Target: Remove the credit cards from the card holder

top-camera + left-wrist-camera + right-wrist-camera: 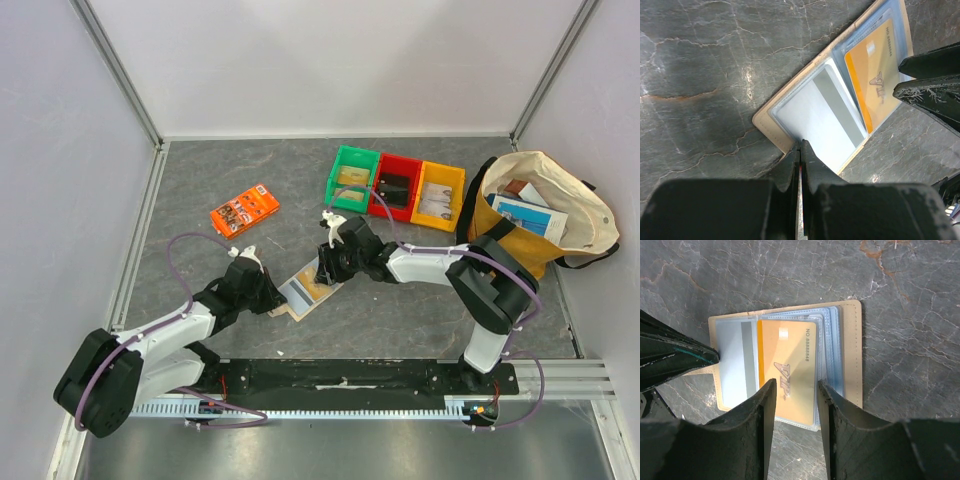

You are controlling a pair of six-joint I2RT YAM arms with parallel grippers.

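Right end effector (pixel 796 384), jaws apart, should nip the orange card (pixel 790 355) squarely while left end effector (pixel 800 147), closed, pins the card holder (pixel 856 355).

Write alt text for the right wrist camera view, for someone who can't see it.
An open tan card holder lies flat on a grey marbled table, an orange VIP card in its clear sleeve. The open right hand hangs over the card's near edge; the closed left hand touches the holder's left edge.

Card holder (pixel 306 289) on table (pixel 410 320); bins (pixel 396 186) behind; bag (pixel 540 215) beside bins.
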